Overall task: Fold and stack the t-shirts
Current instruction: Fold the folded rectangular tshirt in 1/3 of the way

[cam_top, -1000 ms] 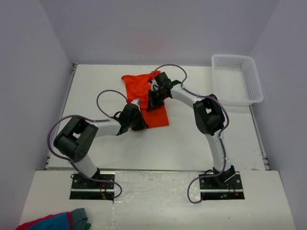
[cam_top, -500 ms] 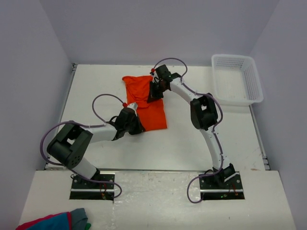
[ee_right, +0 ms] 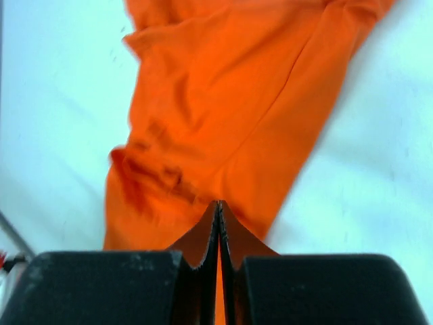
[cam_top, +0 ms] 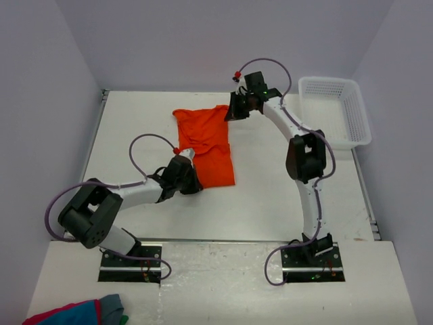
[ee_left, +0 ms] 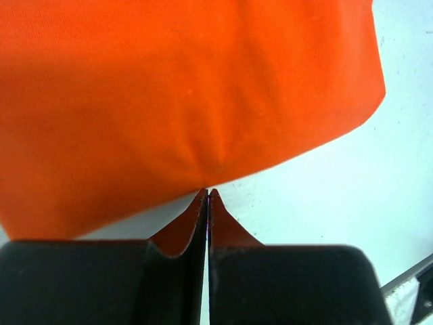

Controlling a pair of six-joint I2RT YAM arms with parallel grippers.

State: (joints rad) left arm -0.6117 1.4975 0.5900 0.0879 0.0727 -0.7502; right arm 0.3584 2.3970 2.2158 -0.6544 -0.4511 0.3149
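Left gripper [ee_left: 207, 196] is seen pressed together, its tips nipped onto the near hem of the orange t-shirt [cam_top: 206, 145], where a little pucker is drawn into the cloth. Right gripper [ee_right: 218, 206] is clamped together too, but nothing is caught between its fingers above the far right corner of the t-shirt. From overhead the t-shirt is seen lying on the white table [cam_top: 284, 196], around the middle and a bit toward the far side, between the two arms, with wrinkles bunched along its left side. A white basket [cam_top: 327, 80] is parked at the far right corner, well apart from the t-shirt, and a red, blue and grey cloth bundle [cam_top: 78, 315] is tucked on the near ledge by the left base, partly cut off by the frame
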